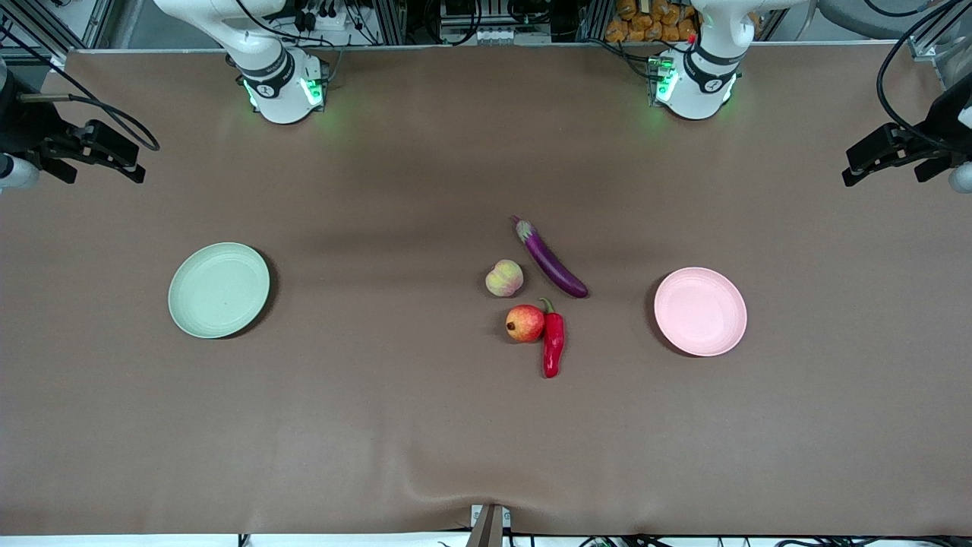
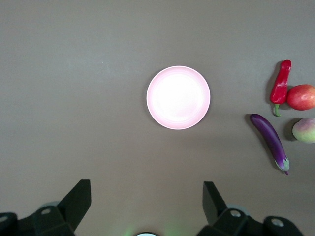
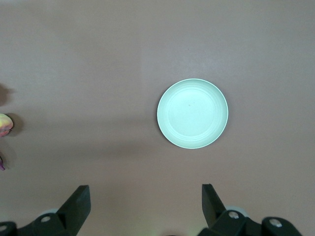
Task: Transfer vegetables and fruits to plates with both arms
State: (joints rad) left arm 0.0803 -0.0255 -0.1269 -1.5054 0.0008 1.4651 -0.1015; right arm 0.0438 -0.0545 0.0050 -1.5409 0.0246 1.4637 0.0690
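On a desk draped in smooth matte brown cloth, four glossy pieces of produce lie clustered near the middle, between two round, shallow matte plates. A long, slim purple eggplant with a pale stem cap lies at a slant, farthest from the front camera, and a small round pale yellow-pink peach sits just beside it toward the right arm's end. Nearer the camera, a round red fruit with a yellowish patch touches a shiny, tapering red chili pepper whose green stem curls toward the eggplant. A pale pink plate rests bare toward the left arm's end, and a pale mint green plate rests bare toward the right arm's end, well apart from the produce. Both white jointed arms wait raised: the left tool hangs high over the desk by the pink plate, its black fingers spread wide and holding nothing, and the right tool hangs likewise by the green plate, fingers wide apart and empty
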